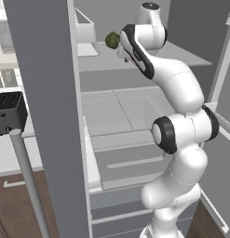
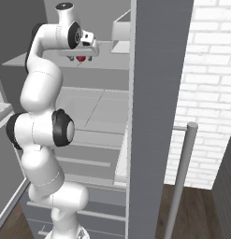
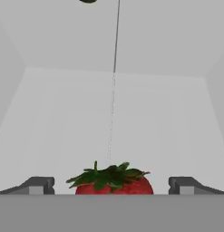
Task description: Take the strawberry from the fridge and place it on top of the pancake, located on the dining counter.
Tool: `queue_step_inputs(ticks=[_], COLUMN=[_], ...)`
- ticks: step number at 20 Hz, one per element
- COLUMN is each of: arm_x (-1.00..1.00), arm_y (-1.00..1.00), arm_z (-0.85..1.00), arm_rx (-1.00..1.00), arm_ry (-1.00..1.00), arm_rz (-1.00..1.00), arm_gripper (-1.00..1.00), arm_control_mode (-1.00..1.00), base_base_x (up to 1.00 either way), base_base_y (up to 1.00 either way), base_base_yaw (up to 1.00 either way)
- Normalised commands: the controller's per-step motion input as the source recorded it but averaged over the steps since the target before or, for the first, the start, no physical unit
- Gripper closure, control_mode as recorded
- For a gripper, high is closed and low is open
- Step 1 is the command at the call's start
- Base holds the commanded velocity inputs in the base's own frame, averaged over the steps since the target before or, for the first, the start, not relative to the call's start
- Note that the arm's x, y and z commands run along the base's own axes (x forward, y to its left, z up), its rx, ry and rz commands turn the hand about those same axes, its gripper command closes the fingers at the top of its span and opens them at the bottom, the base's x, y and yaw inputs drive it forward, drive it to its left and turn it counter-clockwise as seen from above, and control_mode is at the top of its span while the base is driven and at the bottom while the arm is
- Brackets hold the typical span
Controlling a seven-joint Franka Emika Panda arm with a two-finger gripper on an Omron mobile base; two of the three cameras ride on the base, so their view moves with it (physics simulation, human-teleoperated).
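The gripper (image 3: 111, 186) stands released, jaws spread wide. The strawberry (image 3: 114, 180) (green calyx up) lies between the fingertips (image 3: 40, 185), touching neither, on the fridge (image 2: 154, 93) shelf

no readable text, labels, brands, numbers or signs anywhere

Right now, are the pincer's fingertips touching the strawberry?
Apart. In the hand view the strawberry sits centred between the two fingertips, with pale shelf showing on both sides of the berry. The pincer is open around it, not yet closed.
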Motion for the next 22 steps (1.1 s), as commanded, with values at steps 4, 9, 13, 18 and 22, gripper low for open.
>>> queue_step_inputs(ticks=[4, 9, 13, 18, 22], arm_x=[0.00, 0.00, -0.50, -1.00, -1.00], arm_y=[0.00, 0.00, 0.00, 0.00, 0.00], arm_z=[-0.22, -0.15, -0.01, 0.00, 0.00], arm_rx=[0.00, 0.00, 0.00, 0.02, 0.04], arm_ry=[0.00, 0.04, -0.03, -0.10, -0.07], arm_rz=[0.00, 0.00, 0.00, 0.00, 0.00], arm_gripper=[1.00, 1.00, 1.00, 1.00, 1.00], arm_control_mode=[-1.00, -1.00, -1.00, -1.00, -1.00], base_base_x=[0.00, 0.00, 0.00, 0.00, 0.00], base_base_y=[0.00, 0.00, 0.00, 0.00, 0.00], base_base_yaw=[0.00, 0.00, 0.00, 0.00, 0.00])
